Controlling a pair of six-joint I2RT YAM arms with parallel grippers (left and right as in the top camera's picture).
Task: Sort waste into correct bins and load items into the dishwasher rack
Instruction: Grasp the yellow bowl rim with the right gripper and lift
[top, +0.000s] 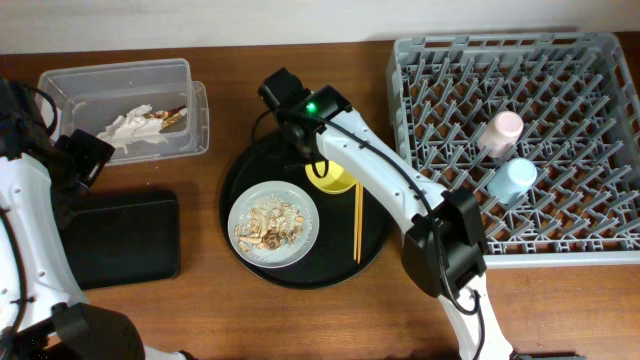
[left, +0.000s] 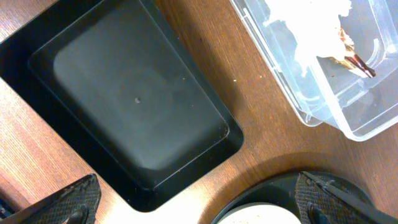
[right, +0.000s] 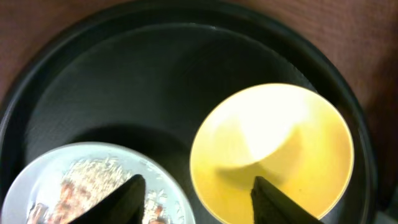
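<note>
The yellow bowl (top: 338, 181) sits on the large round black tray, partly under my right arm; it is empty in the right wrist view (right: 273, 149). My right gripper (right: 199, 199) is open above it, one finger over the bowl and one over the pale grey plate (top: 273, 226), which holds beige-brown food bits (top: 270, 224). The chopsticks (top: 358, 222) lie right of the plate. The pink cup (top: 501, 130) and light-blue cup (top: 512, 180) stand in the grey rack (top: 560, 70). White-and-gold wrapper scraps (top: 135, 125) lie in the clear tub (top: 70, 85). My left gripper (left: 199, 208) is open and empty above the back edge of the shallow black tray (left: 137, 99).
The large round black tray (top: 245, 170) sits mid-table between the bins and the rack. The shallow black tray (top: 125, 240) lies in front of the tub at the left. My left arm (top: 40, 200) runs along the left edge.
</note>
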